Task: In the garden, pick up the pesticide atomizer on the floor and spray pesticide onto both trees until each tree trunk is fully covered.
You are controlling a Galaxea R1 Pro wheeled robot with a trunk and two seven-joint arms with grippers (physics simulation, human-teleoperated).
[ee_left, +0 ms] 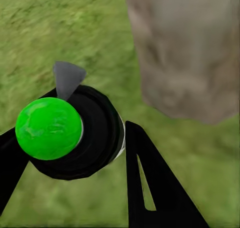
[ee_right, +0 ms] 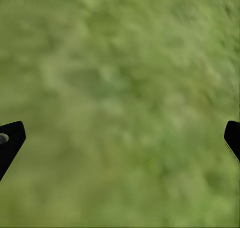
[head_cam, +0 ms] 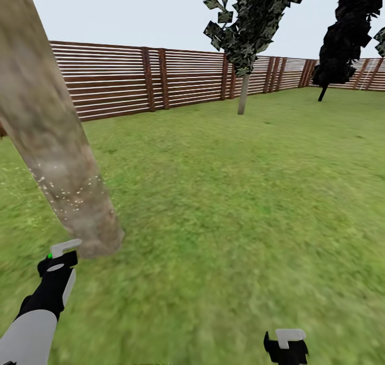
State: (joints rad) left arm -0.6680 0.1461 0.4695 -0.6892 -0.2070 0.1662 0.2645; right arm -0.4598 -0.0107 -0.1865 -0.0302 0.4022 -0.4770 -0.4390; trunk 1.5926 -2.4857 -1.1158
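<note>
Atomizer (ee_left: 65, 133) clamped in left end effector (ee_left: 75, 153), beside speckled trunk (head_cam: 53, 156)

My atomizer (ee_left: 70, 133) is black with a bright green cap and a grey nozzle. The near trunk (head_cam: 48, 124) is pale grey-tan, mottled brown — flecked with white pesticide specks (head_cam: 67, 194). The grass (head_cam: 240, 194) is blurry green, the slatted fence (head_cam: 117, 79) reddish brown, the far tree (head_cam: 345, 33) black, and my left arm (head_cam: 32, 327) black over pale grey.
</note>
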